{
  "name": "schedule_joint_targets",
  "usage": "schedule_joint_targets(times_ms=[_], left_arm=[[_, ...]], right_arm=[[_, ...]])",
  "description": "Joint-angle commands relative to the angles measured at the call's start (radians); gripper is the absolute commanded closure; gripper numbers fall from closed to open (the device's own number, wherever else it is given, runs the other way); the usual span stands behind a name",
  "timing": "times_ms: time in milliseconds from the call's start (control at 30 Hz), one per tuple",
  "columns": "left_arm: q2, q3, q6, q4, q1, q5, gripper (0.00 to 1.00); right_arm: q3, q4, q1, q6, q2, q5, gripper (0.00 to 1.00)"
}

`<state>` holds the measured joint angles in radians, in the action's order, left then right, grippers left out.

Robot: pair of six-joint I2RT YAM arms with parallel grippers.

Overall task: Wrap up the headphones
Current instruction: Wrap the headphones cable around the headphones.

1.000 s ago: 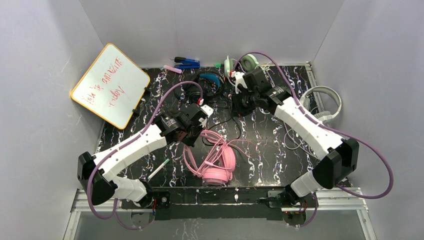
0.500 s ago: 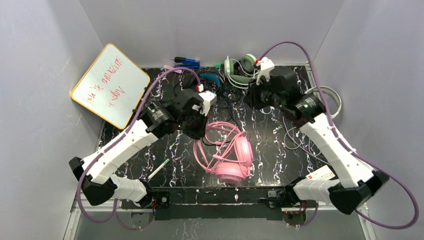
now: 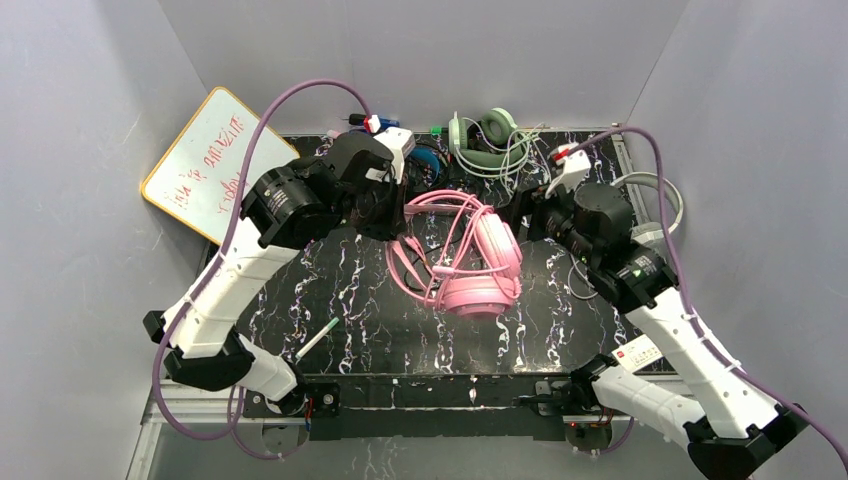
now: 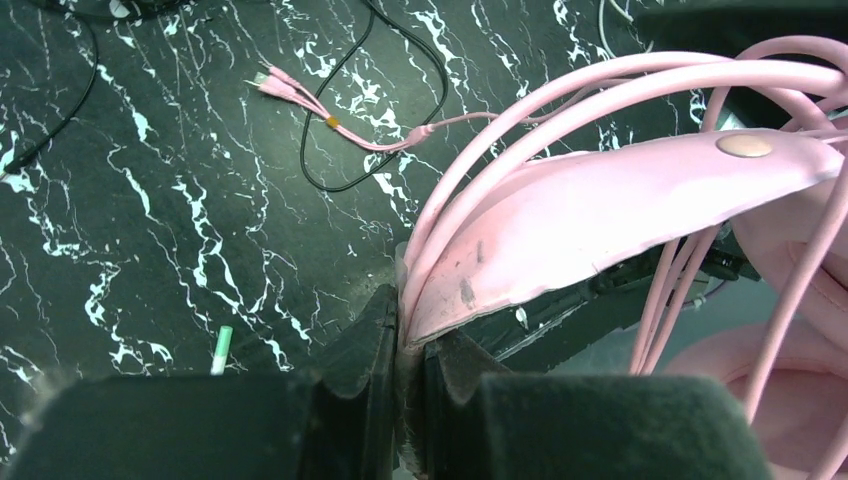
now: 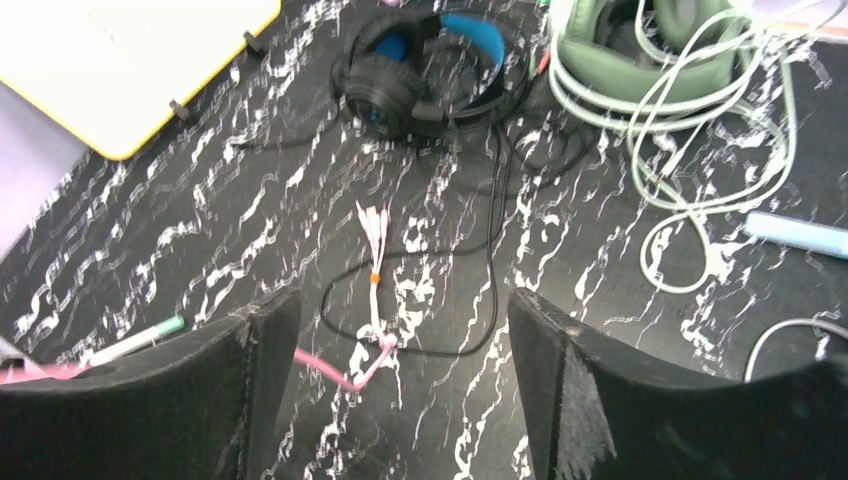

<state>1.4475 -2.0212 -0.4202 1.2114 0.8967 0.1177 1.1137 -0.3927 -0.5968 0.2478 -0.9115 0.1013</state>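
Observation:
The pink headphones (image 3: 470, 262) hang above the table's middle, their cord looped several times along the headband (image 4: 600, 210). My left gripper (image 3: 392, 215) (image 4: 405, 340) is shut on the headband's middle. The cord's plug end (image 5: 375, 262) (image 4: 300, 95) trails on the table. My right gripper (image 3: 518, 212) (image 5: 400, 330) stands open just right of the pink cups, with nothing between its fingers. The black-and-blue headphones (image 5: 420, 80) (image 3: 428, 160) lie at the back, partly behind my left arm. A white-grey headset (image 3: 655, 205) lies at the right edge, partly hidden by my right arm.
A green headset (image 3: 485, 140) (image 5: 640, 70) with a pale tangled cord lies at the back. A whiteboard (image 3: 215, 170) leans at the left wall. A green-tipped marker (image 3: 315, 340) lies front left, a blue pen (image 5: 800, 235) to the right, and small tools (image 3: 372, 124) at the back wall.
My left arm has lifted the pink headphones up, back and to the right. My right gripper has opened and drawn away to the right.

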Motion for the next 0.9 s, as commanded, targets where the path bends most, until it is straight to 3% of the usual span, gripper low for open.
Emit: schedule_joint_targets(times_ms=[0,133,400,667,867], left_arm=[[-0.004,-0.085,-0.101,0.020,0.002,0.038,1.00],[0.007,-0.142,-0.131,0.030,0.001,0.062,1.00],[0.020,-0.217,-0.186,0.034,0.001,0.054,1.00],[0.004,-0.226,-0.233,0.012,0.001,0.056,1.00],[-0.004,-0.229,-0.264,-0.002,0.001,0.067,1.00]], right_arm=[[-0.141,0.118,0.000,0.074,0.045,-0.085,0.11],[-0.295,0.196,0.001,0.142,0.113,-0.092,0.01],[-0.560,0.328,0.001,0.216,0.201,-0.061,0.01],[-0.756,0.669,0.000,0.183,0.184,-0.376,0.06],[-0.854,0.950,0.000,0.181,0.087,-0.433,0.05]])
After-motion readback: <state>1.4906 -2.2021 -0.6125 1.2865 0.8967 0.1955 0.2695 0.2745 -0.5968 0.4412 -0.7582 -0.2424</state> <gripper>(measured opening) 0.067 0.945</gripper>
